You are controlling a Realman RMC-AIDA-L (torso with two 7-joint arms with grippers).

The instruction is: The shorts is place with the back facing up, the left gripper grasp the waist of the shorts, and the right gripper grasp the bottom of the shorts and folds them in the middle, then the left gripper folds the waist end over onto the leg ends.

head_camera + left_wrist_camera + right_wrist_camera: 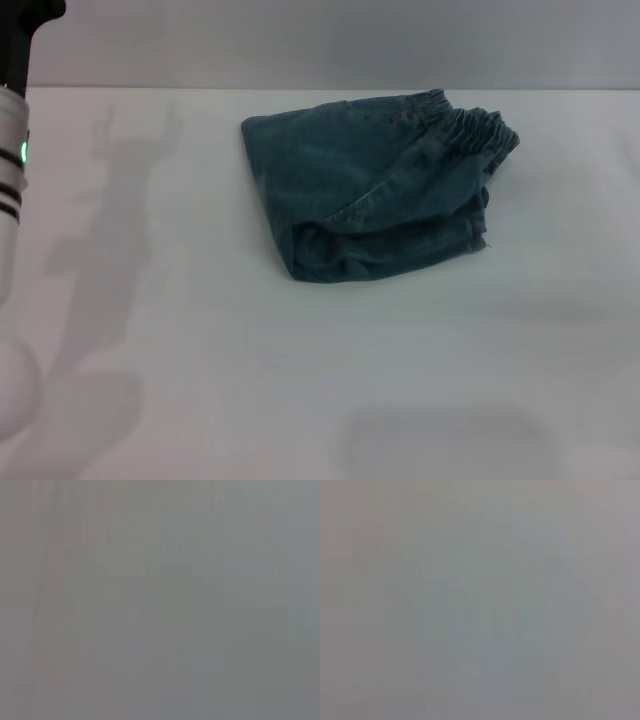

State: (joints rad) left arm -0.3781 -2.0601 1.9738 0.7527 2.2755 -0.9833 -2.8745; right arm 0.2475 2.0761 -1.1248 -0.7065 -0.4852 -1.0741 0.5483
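Observation:
The shorts (340, 170) lie folded into a compact blue-green denim bundle on the white table (300, 380), in the far middle of the head view. The gathered waist (475, 125) sits at the bundle's far right corner. A stitched hem edge (420, 240) lies along the near side. The left gripper (25, 40) is raised at the far left edge, well away from the shorts, on its silver-white arm (10, 180) with a green light. The right gripper is out of view. Both wrist views show only a plain grey surface.
The left arm's shadow (120, 240) falls on the table beside it. The table's far edge (200, 88) runs just behind the shorts.

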